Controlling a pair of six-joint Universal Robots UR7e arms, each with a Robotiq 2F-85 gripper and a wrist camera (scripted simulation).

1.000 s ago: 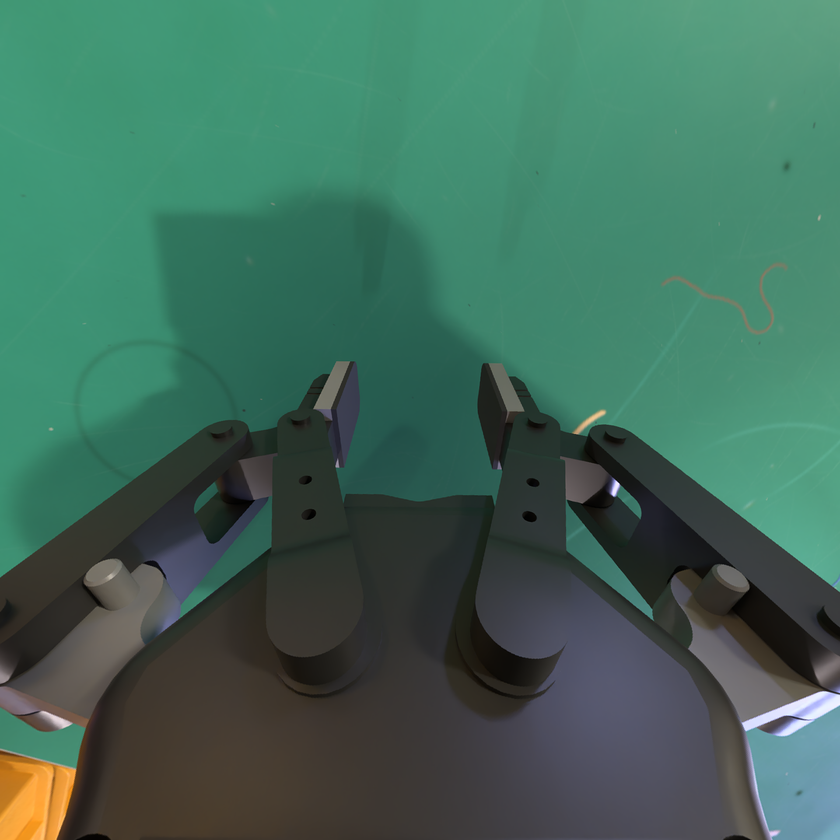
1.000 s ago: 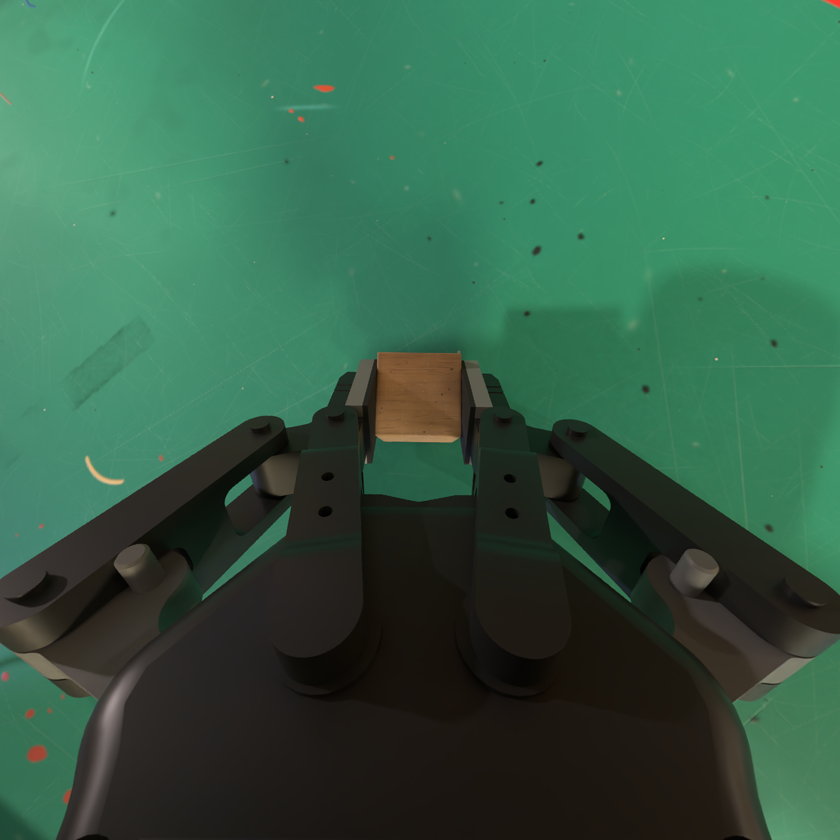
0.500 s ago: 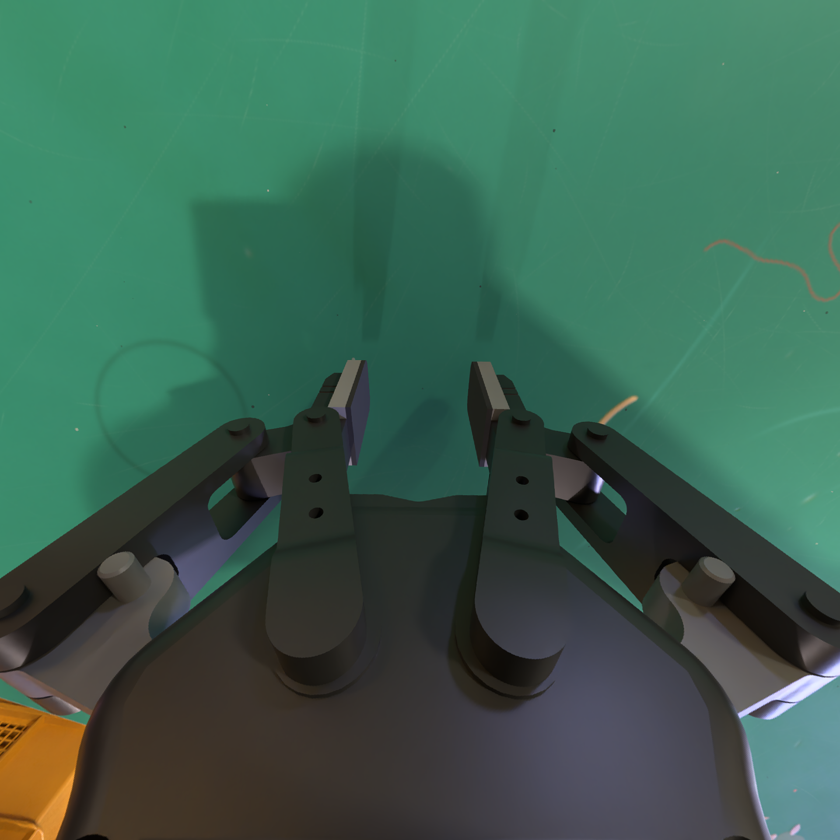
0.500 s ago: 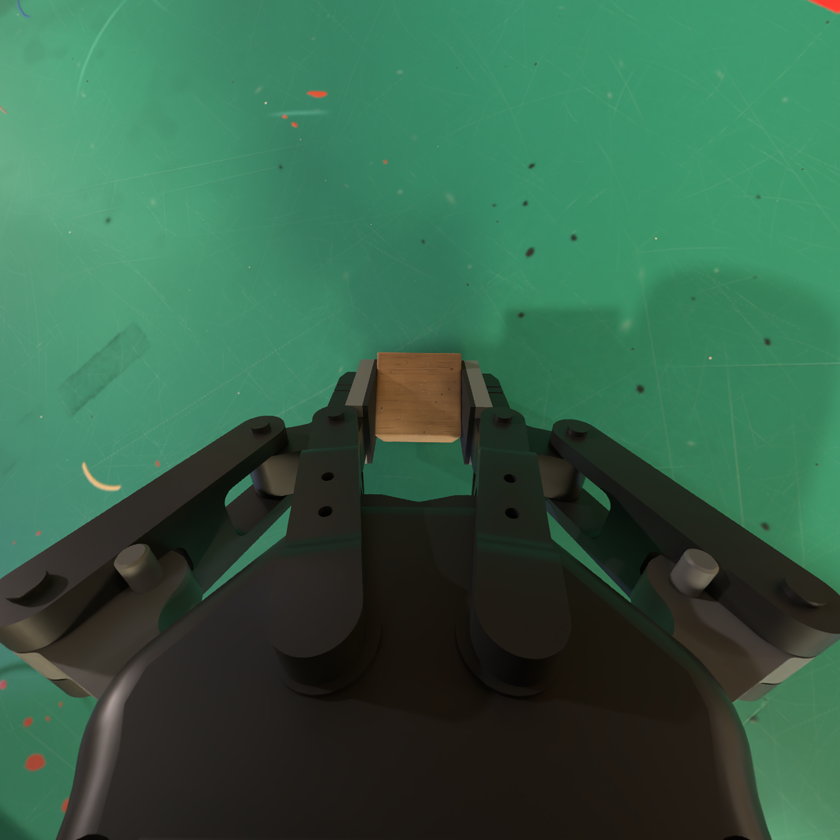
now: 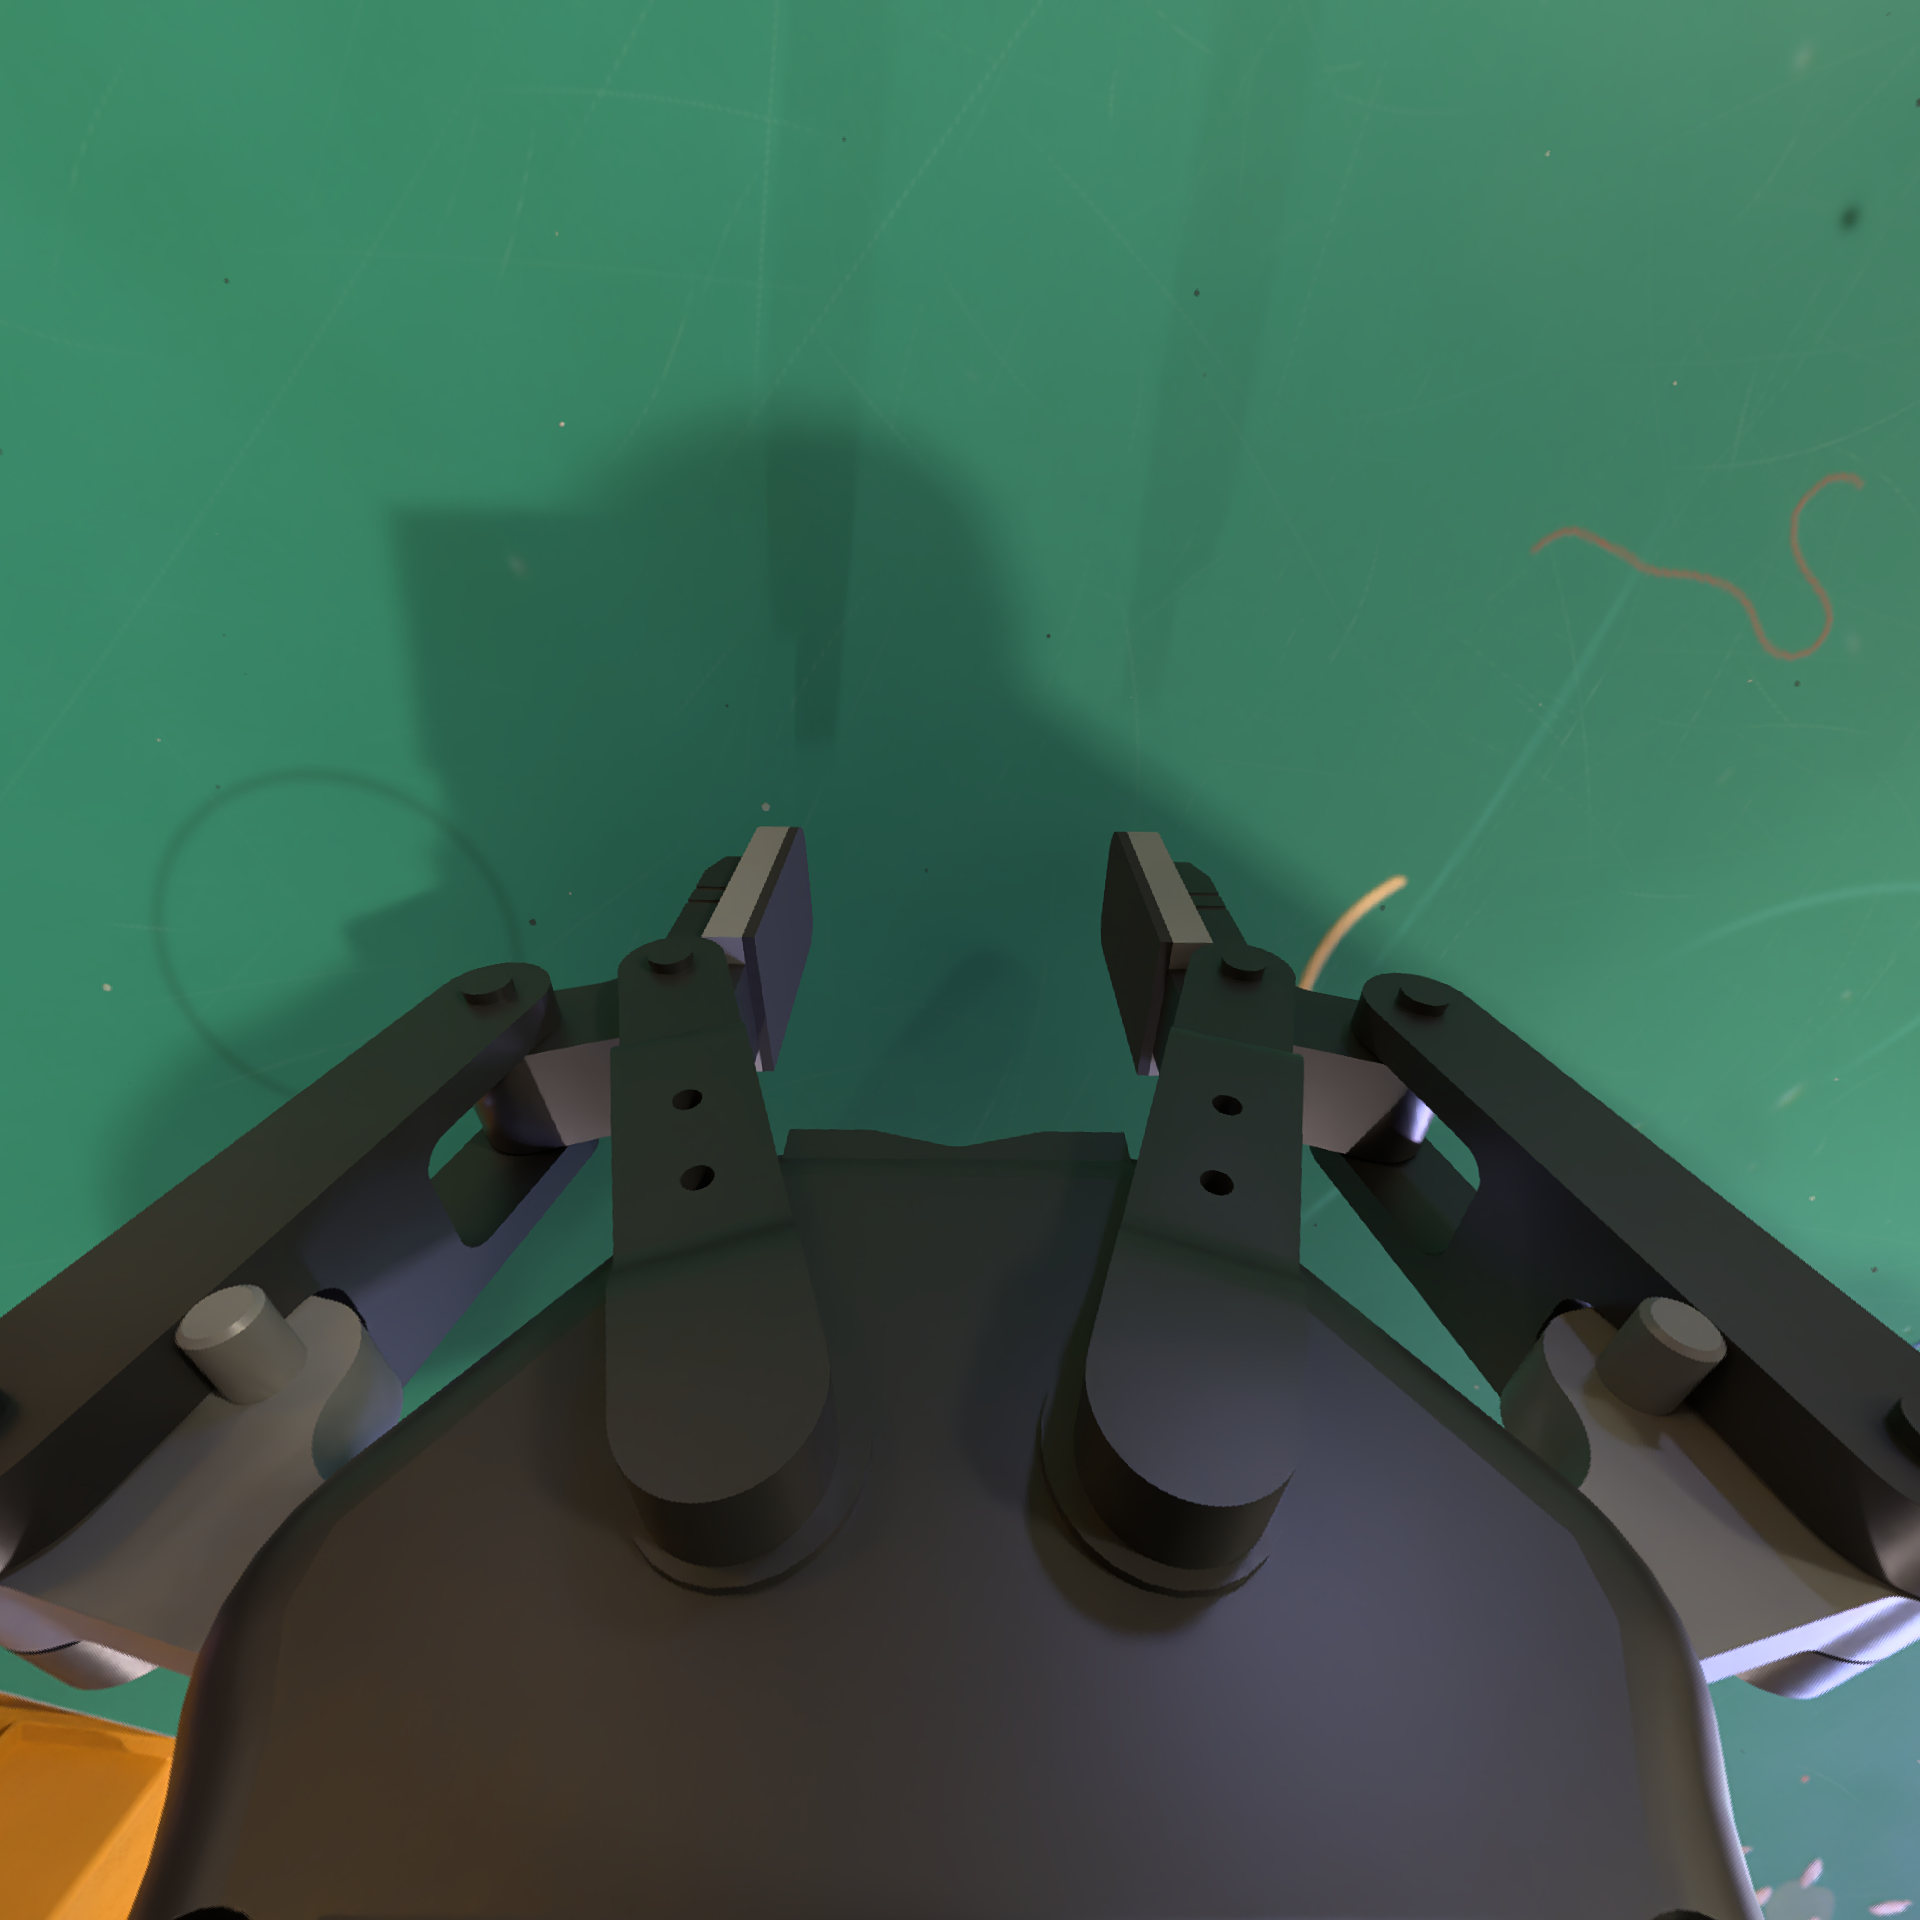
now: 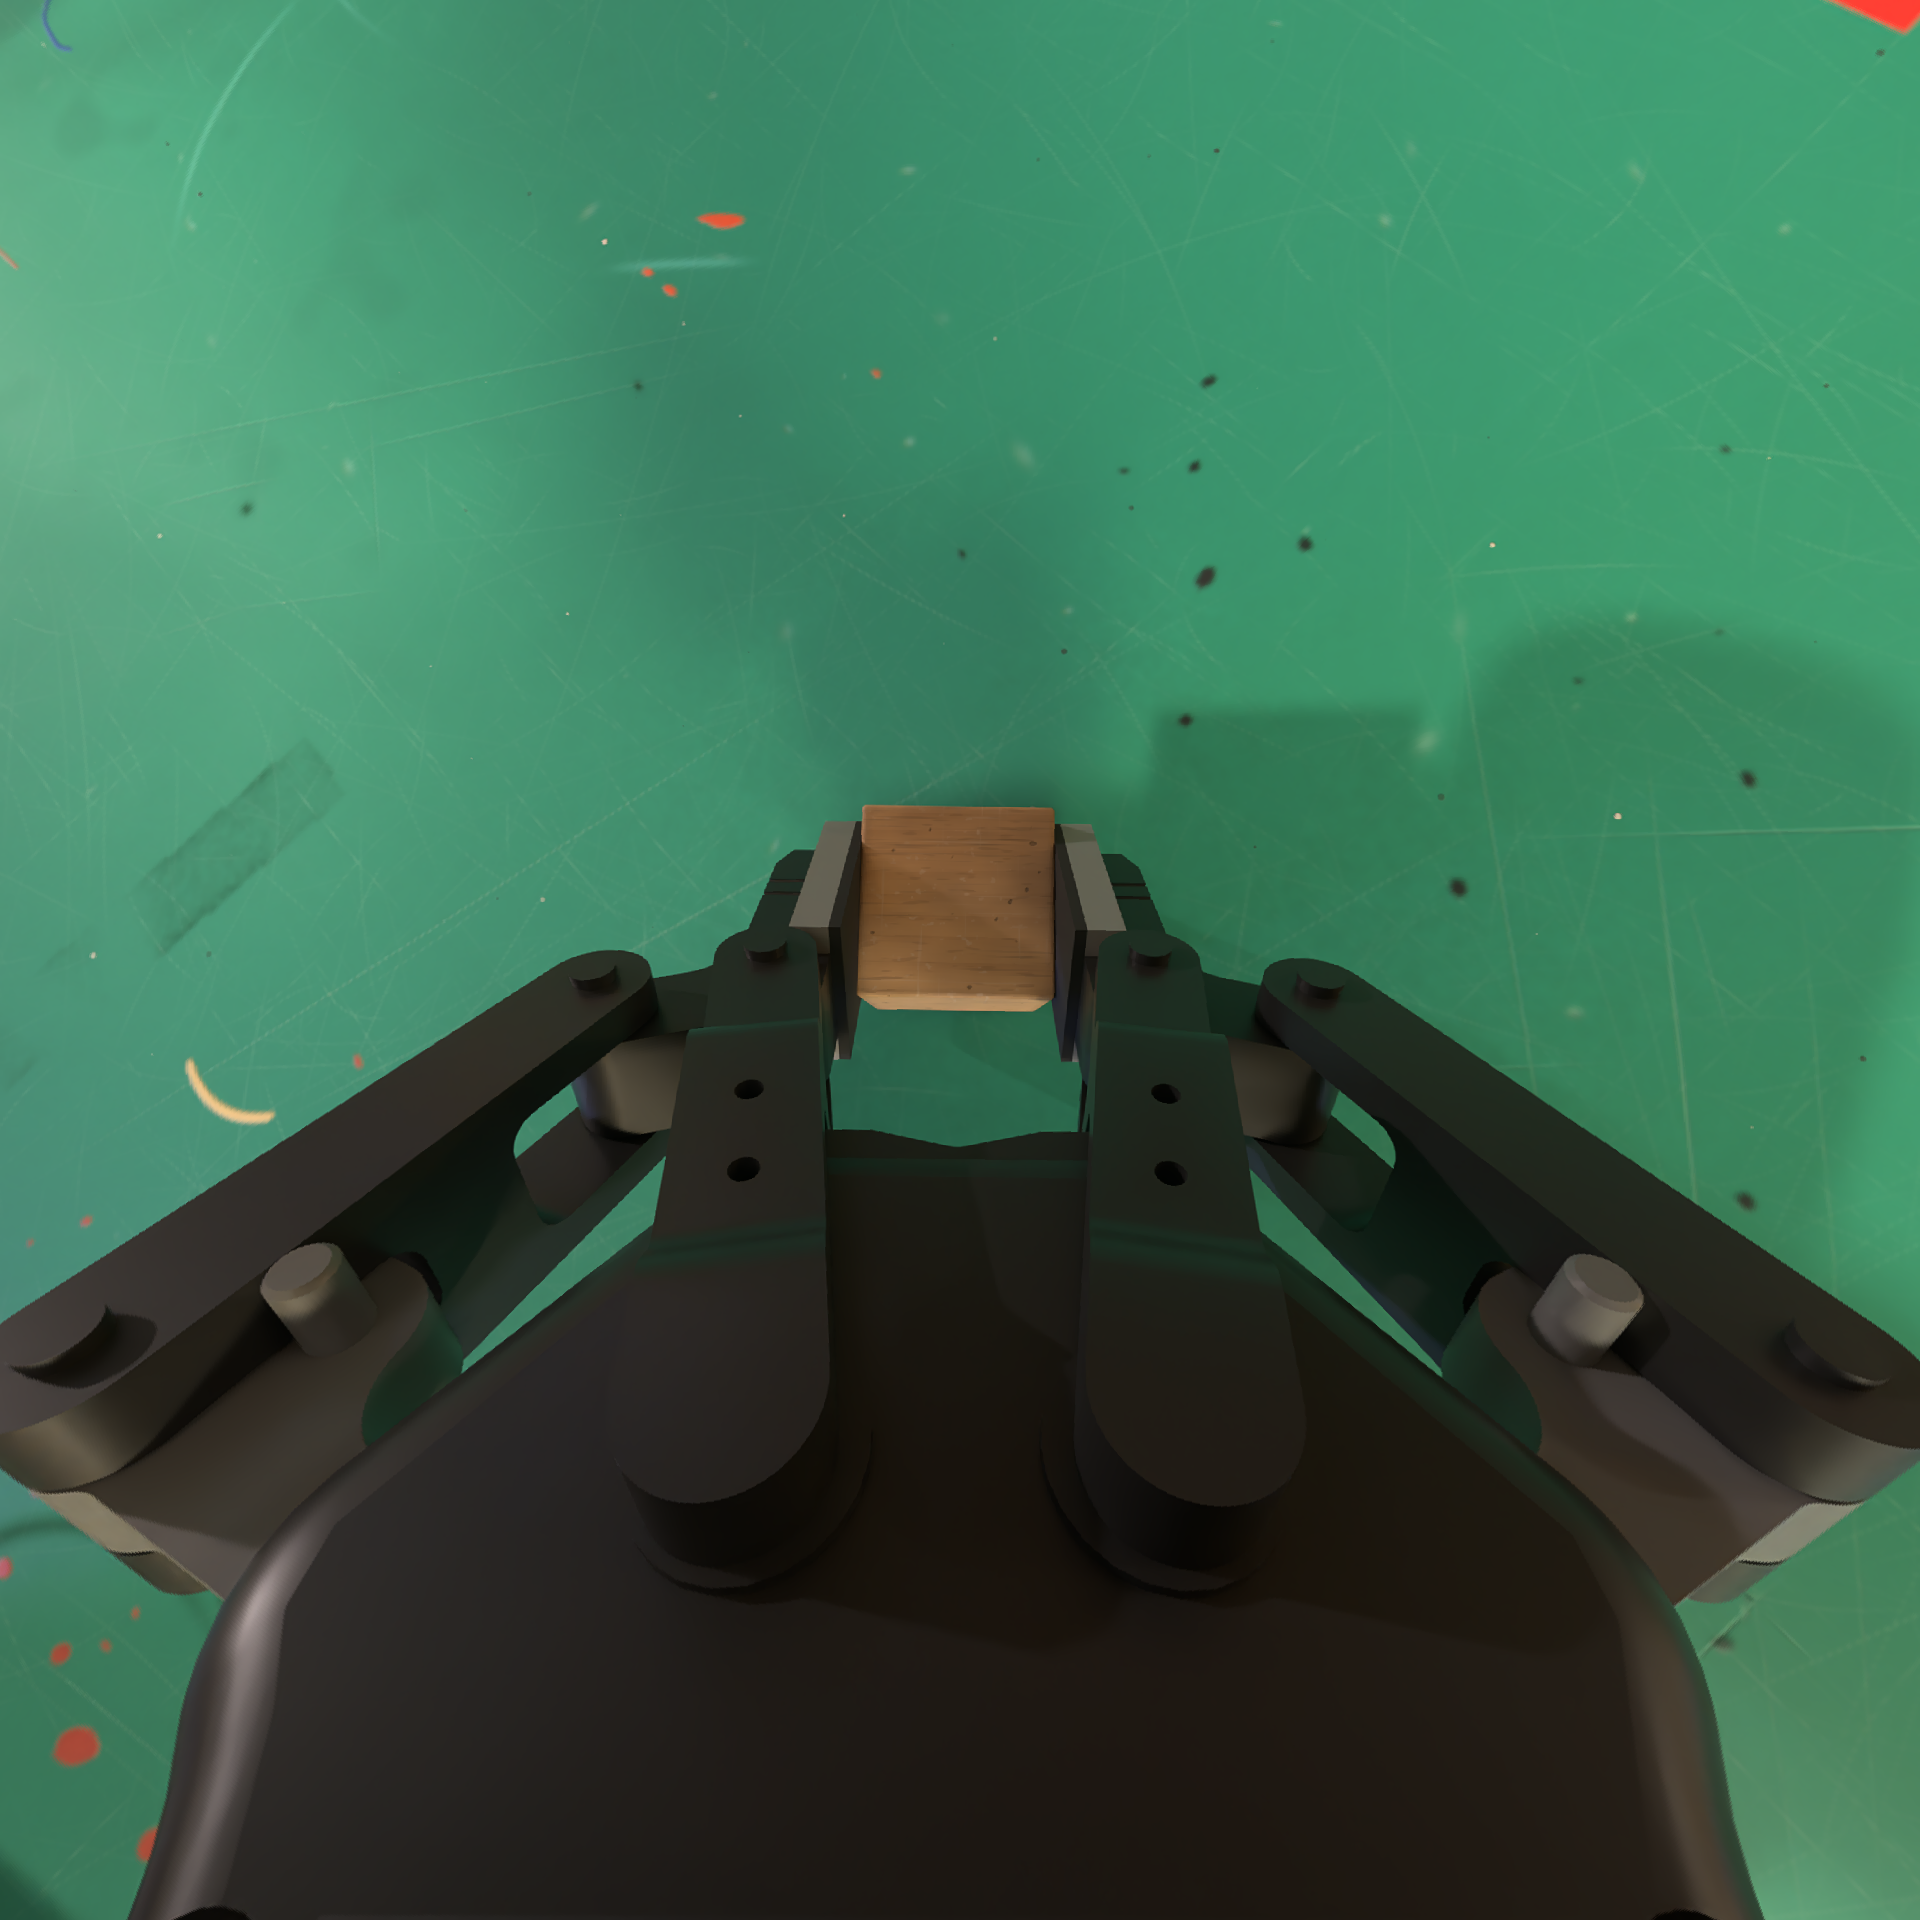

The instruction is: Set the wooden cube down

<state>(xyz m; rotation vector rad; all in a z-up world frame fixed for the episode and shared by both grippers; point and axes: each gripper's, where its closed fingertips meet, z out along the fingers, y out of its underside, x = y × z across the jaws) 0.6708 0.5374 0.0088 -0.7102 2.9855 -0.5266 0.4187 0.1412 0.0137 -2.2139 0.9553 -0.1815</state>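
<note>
The wooden cube (image 6: pixel 954 906) is light brown and sits clamped between the two pads of my right gripper (image 6: pixel 956 883), which is shut on it and holds it over the green mat (image 6: pixel 935 468). How far the cube is above the mat I cannot tell. My left gripper (image 5: pixel 954 883) is open and empty over the green mat (image 5: pixel 935 312), with its own dark shadow under it. The cube does not show in the left wrist view.
An orange object (image 5: pixel 73 1808) shows at the bottom left corner of the left wrist view. The mat bears scratches, dark specks, red paint spots (image 6: pixel 720 220) and a thin curly thread (image 5: pixel 1714 582). A red edge (image 6: pixel 1881 12) shows at the top right.
My left gripper closed slightly, then opened wider, and its view shifted over the mat. My right gripper still holds the cube; the mat marks drifted slightly left and down the picture.
</note>
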